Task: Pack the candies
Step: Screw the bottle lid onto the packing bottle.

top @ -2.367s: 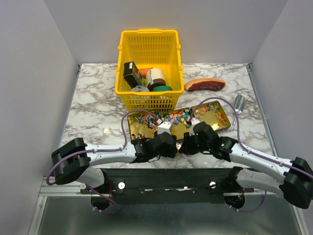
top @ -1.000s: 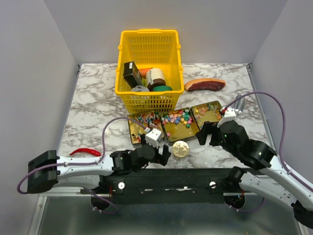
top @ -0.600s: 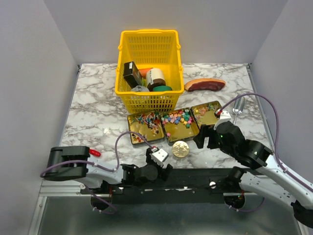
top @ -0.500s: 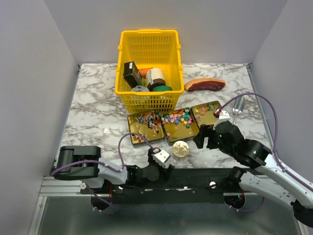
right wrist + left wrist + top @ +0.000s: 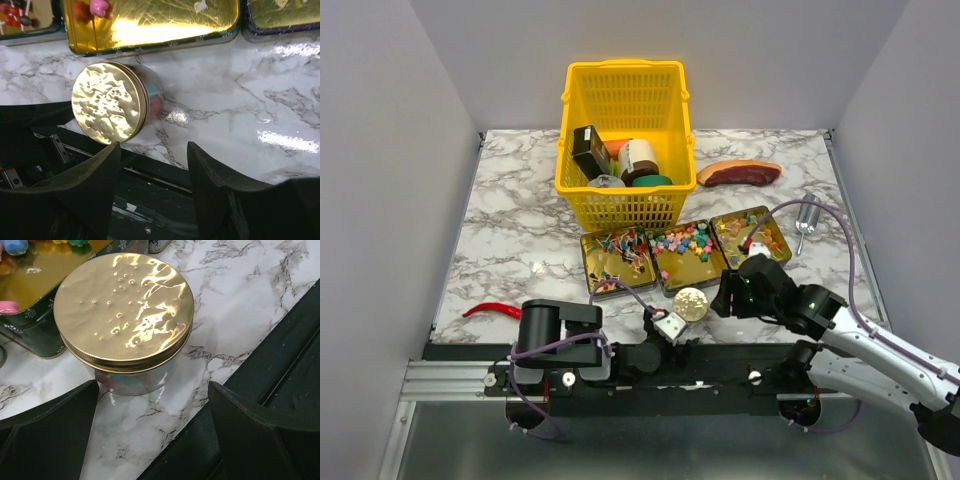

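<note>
Small coloured candies [image 5: 682,242] lie in three gold tins [image 5: 616,270] in front of the basket. A glass jar with a gold lid [image 5: 689,303] stands near the table's front edge, and coloured sweets [image 5: 155,100] show through its glass. My left gripper [image 5: 670,322] sits low at the front edge, open, with the jar [image 5: 124,320] just ahead of its fingers [image 5: 55,430] and nothing between them. My right gripper [image 5: 727,297] is to the right of the jar [image 5: 106,108], jaws apart and empty, its left finger [image 5: 95,175] close under the lid.
A yellow basket [image 5: 623,200] holding grocery packages stands at the back centre. A reddish meat slab [image 5: 738,172] and a silver tool [image 5: 807,214] lie at the right. A red chilli [image 5: 492,310] lies at the front left. The dark rail [image 5: 165,200] runs under both grippers.
The left arm has folded back toward its base, bringing its gripper to the front edge by the jar. The right gripper has come down and left toward the jar, and its jaws have narrowed.
</note>
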`<move>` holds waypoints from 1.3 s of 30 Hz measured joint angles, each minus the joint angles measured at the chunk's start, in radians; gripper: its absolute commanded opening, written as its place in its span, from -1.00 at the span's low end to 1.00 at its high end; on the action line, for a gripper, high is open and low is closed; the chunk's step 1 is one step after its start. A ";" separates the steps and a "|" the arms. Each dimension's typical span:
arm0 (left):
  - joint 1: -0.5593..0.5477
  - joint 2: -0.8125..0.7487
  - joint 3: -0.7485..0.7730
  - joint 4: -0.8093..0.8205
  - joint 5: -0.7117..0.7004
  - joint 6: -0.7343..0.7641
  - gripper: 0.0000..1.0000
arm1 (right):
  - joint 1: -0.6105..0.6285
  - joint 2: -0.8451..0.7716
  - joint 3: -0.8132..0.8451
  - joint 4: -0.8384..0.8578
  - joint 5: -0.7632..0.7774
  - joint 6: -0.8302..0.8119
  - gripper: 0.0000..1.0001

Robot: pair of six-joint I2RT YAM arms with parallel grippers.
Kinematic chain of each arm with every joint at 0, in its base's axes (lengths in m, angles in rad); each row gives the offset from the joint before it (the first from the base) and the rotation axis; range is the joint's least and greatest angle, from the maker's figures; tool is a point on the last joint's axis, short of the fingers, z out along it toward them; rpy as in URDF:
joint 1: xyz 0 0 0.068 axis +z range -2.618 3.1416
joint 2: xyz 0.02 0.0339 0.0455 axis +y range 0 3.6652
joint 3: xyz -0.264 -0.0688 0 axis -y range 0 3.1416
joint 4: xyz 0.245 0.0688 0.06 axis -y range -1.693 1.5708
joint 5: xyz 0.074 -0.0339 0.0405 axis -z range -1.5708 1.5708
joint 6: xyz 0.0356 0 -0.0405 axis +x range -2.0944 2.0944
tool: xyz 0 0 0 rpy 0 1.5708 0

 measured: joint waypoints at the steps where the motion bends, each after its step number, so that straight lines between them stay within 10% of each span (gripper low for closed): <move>1: 0.000 0.014 0.005 0.008 0.000 0.003 0.97 | 0.000 0.006 -0.013 0.007 -0.008 0.005 0.25; 22: 0.118 0.126 0.135 0.052 0.022 0.054 0.97 | 0.000 0.146 -0.076 0.149 -0.060 0.065 0.09; 31: 0.124 0.161 0.154 0.061 0.039 0.082 0.67 | 0.000 0.132 -0.071 0.144 -0.024 0.066 0.15; 39: 0.125 0.165 0.153 0.067 0.044 0.089 0.41 | 0.000 0.182 -0.004 0.144 0.033 0.041 -0.34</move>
